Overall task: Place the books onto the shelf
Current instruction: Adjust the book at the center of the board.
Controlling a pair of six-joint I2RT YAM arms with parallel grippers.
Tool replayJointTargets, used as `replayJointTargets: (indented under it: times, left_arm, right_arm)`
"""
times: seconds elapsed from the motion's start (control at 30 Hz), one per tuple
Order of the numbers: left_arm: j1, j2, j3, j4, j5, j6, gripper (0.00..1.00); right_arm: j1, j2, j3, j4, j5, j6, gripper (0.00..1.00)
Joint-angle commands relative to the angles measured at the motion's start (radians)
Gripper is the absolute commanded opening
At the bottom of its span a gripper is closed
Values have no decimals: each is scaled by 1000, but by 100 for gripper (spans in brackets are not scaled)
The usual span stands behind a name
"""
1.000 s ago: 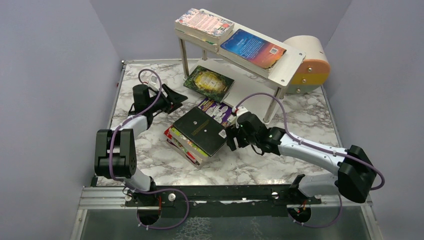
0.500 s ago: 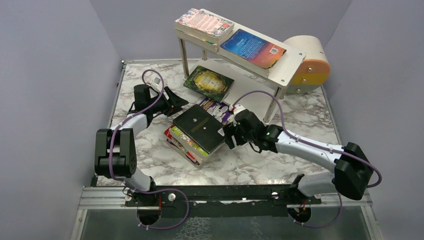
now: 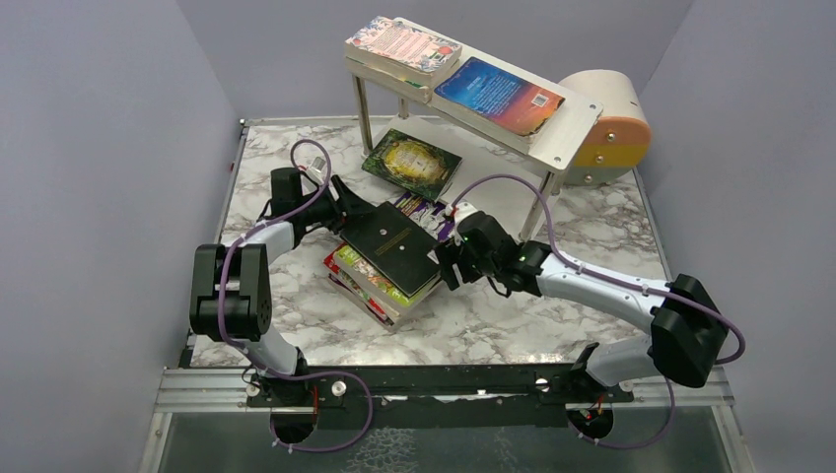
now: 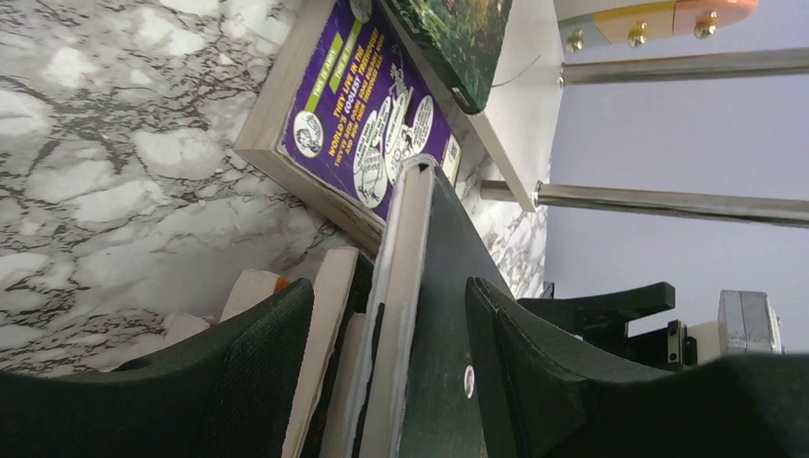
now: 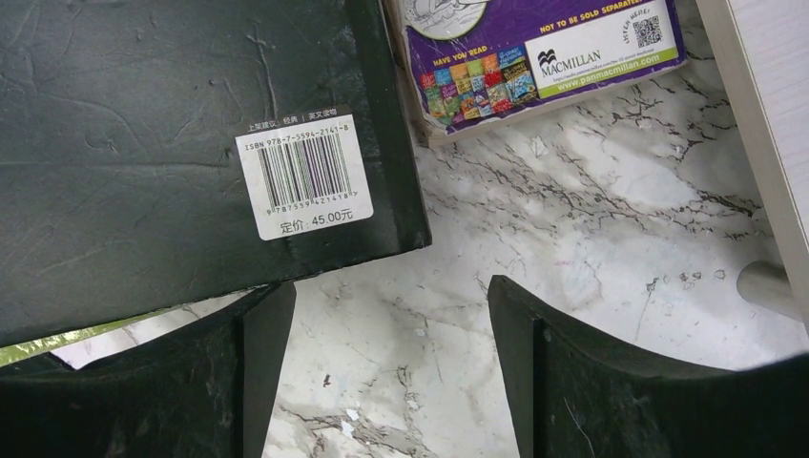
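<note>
A stack of books sits mid-table with a black book (image 3: 389,246) on top. A purple book (image 3: 426,212) lies flat behind the stack, and a green book (image 3: 412,163) rests on the lower board of the shelf (image 3: 572,128). A pink-patterned book (image 3: 402,44) and a blue book (image 3: 498,94) lie on the top board. My left gripper (image 3: 345,209) is open and straddles the far-left edge of the black book (image 4: 444,315); another book's page edge also sits between its fingers (image 4: 238,372). My right gripper (image 3: 444,268) is open at the black book's right corner (image 5: 191,143), with only marble between its fingers (image 5: 572,382).
A round beige-and-orange box (image 3: 611,128) lies beside the shelf at the right. The shelf's metal legs (image 3: 537,212) stand just behind my right gripper. Purple walls close in the marble table (image 3: 493,335) on three sides.
My left gripper has eased down onto the far-left edge of the stack. My right gripper has crept left against the black book's corner.
</note>
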Motion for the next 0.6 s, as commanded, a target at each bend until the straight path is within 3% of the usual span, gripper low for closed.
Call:
replayJointTargets:
  times: [0.0,0.33,0.5,0.57]
  left_arm:
    - [-16,8,31,11,59,32,51]
    - [-23,10,24,29,71,22,43]
    - [-24,4,-1,84,67,-18,17]
    - [-24,2,-3,94,64,-28,12]
  right_arm:
    - [9,21,46,54,15,-16,73]
    - [9,37,71,64,20,-31,73]
    - [9,39,75,64,16,-32,73]
    - [9,33,72,61,21,-32,73]
